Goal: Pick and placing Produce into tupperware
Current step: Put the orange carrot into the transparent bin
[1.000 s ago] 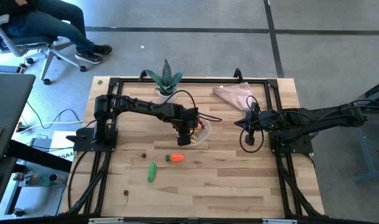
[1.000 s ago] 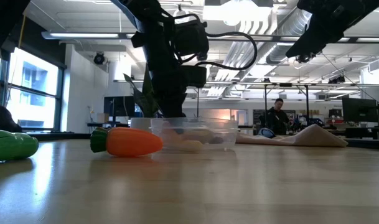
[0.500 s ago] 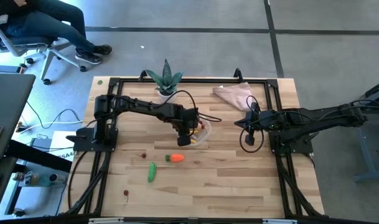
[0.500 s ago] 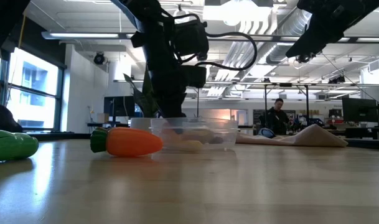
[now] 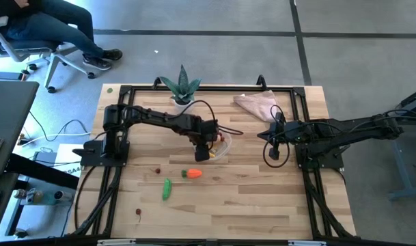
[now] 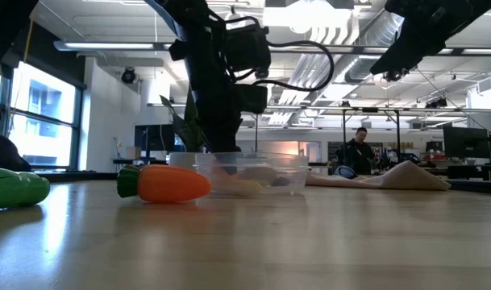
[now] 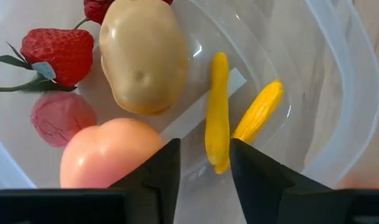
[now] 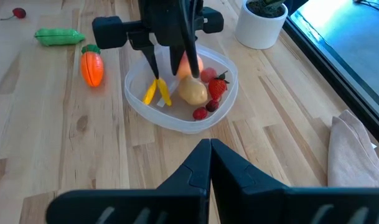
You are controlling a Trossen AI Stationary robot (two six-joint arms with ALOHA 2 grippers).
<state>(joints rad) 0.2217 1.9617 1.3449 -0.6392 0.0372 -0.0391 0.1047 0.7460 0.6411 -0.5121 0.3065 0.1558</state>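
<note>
The task is looking well underway. The clear round tupperware (image 8: 180, 93) is sitting mid-table, holding a peach (image 7: 108, 152), a beige potato (image 7: 144, 56), a strawberry (image 7: 57, 48), two yellow pieces (image 7: 239, 118) and small red berries (image 8: 205, 111). The left gripper (image 7: 201, 168) is hanging over it, its fingers spread and gripping nothing. An orange carrot (image 5: 192, 173), a green cucumber (image 5: 167, 188) and two tiny red berries (image 5: 139, 212) are waiting on the table (image 5: 262, 198). The right gripper (image 8: 209, 163) is hovering nearby, clenched and empty.

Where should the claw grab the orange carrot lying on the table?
Probably the carrot's fat orange middle, coming straight down. It lies flat on the table with open wood along both long sides, so the left claw could close across its width.
</note>
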